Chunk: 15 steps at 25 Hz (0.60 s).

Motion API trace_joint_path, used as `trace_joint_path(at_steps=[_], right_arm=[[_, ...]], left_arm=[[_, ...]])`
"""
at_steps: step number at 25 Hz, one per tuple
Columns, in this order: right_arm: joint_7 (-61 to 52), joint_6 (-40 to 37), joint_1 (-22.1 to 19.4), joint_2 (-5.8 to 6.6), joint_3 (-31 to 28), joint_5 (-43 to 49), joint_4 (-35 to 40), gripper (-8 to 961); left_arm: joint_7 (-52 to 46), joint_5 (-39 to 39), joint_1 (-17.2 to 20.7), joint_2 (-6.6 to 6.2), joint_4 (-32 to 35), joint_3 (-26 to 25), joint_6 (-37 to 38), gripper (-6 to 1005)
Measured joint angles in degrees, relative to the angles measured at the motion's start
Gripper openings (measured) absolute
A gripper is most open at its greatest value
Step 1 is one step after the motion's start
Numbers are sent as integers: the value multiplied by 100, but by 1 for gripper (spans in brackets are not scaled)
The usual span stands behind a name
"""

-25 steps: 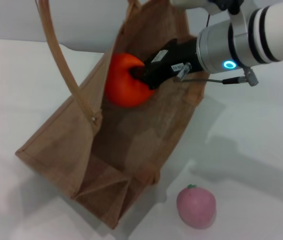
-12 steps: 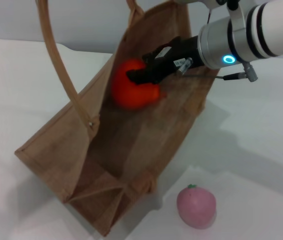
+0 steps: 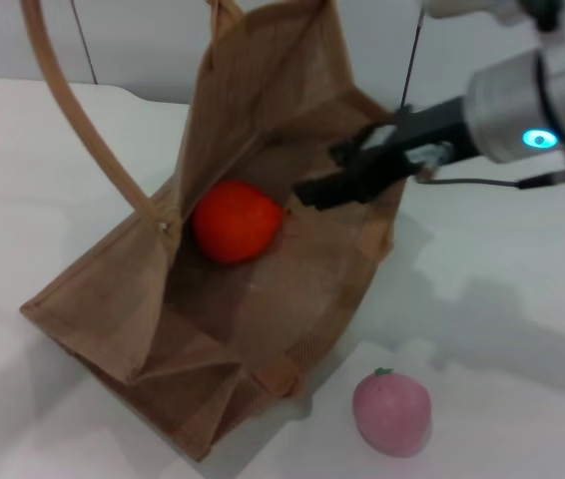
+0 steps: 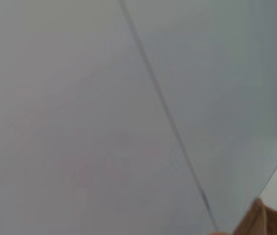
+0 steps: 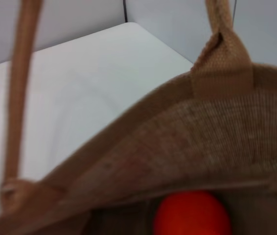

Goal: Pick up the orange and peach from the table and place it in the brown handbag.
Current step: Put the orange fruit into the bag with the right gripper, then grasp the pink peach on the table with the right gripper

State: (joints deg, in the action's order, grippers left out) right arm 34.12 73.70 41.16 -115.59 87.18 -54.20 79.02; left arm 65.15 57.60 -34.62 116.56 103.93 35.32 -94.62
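On the far left we find no left arm in the head view, and its wrist camera shows only a blank wall and a brown corner of the bag [image 4: 268,223], yet we judge it to be holding the bag up by its handle, its gripper out of sight.

Next comes the bag [image 3: 163,319], held open across the worktop [image 3: 502,299] with its mouth up toward 12 o'clock and its long axis running from 7 to 1 o'clock. The orange [image 3: 235,220] sits inside against the left wall, free of any grip. The right wrist view looks over the rim and catches the orange [image 5: 192,215] below it.

The right gripper [image 3: 347,182] hovers over the bag's right rim, at 3 o'clock from the orange and apart from it. Its fingers look empty and parted, though motion smears them.

The peach [image 3: 391,411] rests on the worktop just off the bag's bottom right corner, at roughly 6 o'clock from the gripper and well below it. It is roundish, with its stem nub up, so we judge any approach angle will serve. The right arm is the only one within reach.

We judge the orange done and the peach next. The gripper must clear the rim, then come down over bare worktop to the right of the bag, where room is ample.
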Motion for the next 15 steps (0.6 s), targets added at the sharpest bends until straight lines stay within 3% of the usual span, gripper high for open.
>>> trace_joint_path(at_steps=[7,15], right_arm=[[-336,1206,-615,-6,-474,369,947,689],[-737,2004,-788,-23,-80,664,966,686]], left_arm=[[44,-111,236,-17,-111,-8,317,173],[31,-509,262,-8,-111,-7,423,175]])
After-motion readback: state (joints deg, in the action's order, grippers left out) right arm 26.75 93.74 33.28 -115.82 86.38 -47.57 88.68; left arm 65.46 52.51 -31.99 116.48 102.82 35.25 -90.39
